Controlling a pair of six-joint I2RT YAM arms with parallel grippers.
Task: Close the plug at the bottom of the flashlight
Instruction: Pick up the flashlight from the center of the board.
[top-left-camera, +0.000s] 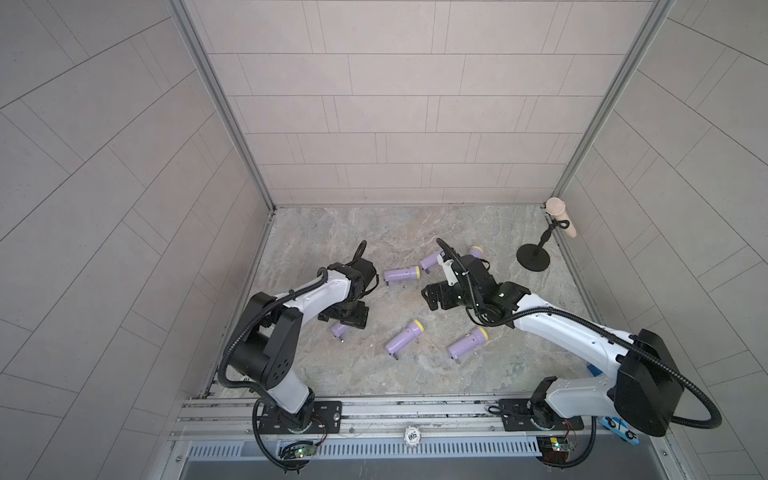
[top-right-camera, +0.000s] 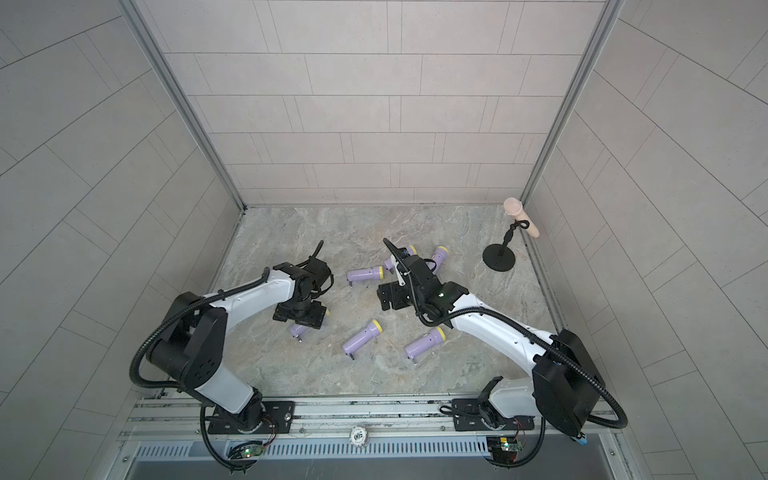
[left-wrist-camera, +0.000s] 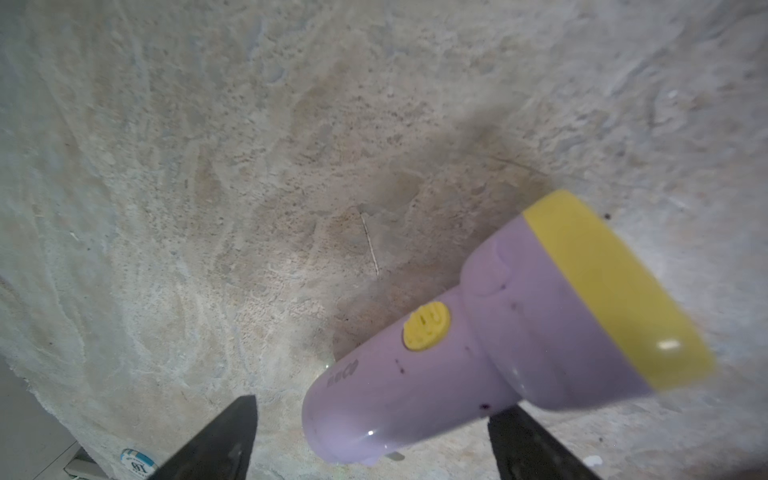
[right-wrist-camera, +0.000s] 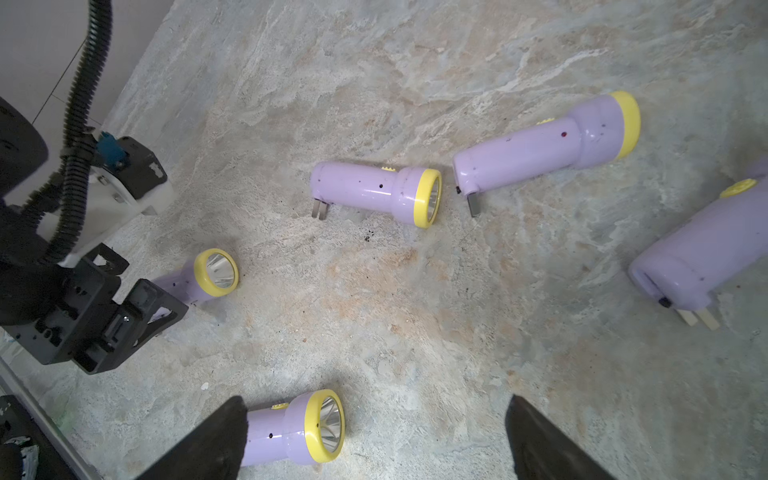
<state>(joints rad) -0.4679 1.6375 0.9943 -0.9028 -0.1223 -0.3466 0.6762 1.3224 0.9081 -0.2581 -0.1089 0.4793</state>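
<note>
Hovering low over the leftmost flashlight (top-left-camera: 340, 329), I judge this to be the approach step, with no grip made yet. It lies on its side on the bench (top-left-camera: 374, 374), near the left edge, with its yellow head hidden under my wrist in both top views. Its plug (top-left-camera: 341, 339) pokes out of the tail end toward the front rail, so I take it as not yet folded shut.

The next move calls for coming down and pinning the round lilac barrel so it cannot roll. Then the prongs need pressing flat into the tail, probably a job for my other arm, which is well apart from it now.

My left fingers (left-wrist-camera: 224, 440) stand wide apart, one tip on each side of the barrel near the tail. One tip sits right at the barrel's edge, and I cannot tell whether it touches. They hold nothing.

Further right, five other flashlights (top-left-camera: 407, 334) lie scattered on the bench, several with prongs sticking out.

My right fingers (right-wrist-camera: 540, 440) are spread just as wide and are empty, hanging above the bench. One spare flashlight's yellow head lies just beside a tip, ungripped.
</note>
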